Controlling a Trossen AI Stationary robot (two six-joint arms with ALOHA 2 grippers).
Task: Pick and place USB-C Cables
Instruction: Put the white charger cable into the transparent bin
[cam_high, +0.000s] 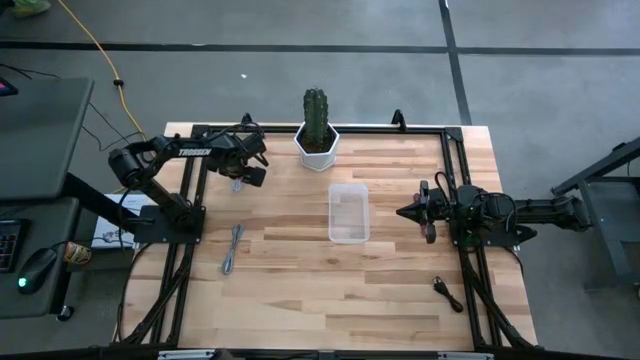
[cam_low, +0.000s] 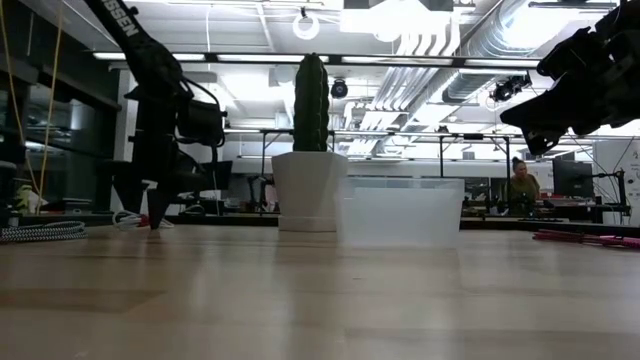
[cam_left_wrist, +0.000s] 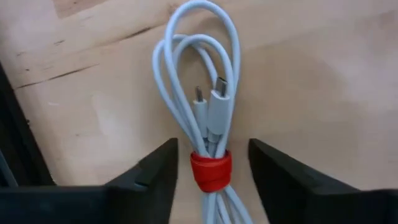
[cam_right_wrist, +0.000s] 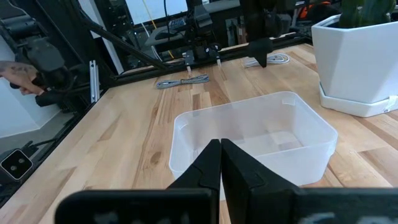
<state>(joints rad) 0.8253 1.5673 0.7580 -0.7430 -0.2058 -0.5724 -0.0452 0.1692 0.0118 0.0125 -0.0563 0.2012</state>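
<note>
- Nearest the front edge of the desk (cam_high: 300, 300), on the right side, the black cable (cam_high: 447, 292) is lying by itself, well apart from both arms.
- Farther in, on the left side, the grey cable (cam_high: 232, 248) is lying stretched out on the wood, beside the black frame rail.
- At mid-depth, the clear plastic bin (cam_high: 348, 212) is standing near the centre of the desk, and nothing is showing inside it.
- Just right of the bin, the right hand (cam_high: 404, 212) is hovering with its fingers pressed together, holding nothing and pointing toward the bin.
- Toward the far left corner, the left hand (cam_left_wrist: 211, 171) is reaching down over the white cable (cam_left_wrist: 202, 93), a coiled bundle bound by a red band (cam_left_wrist: 211, 170); its fingers are standing apart on either side of the band, closing on it.
- At the far edge, the cactus (cam_high: 316, 114) is standing in its white pot (cam_high: 317, 149).
</note>
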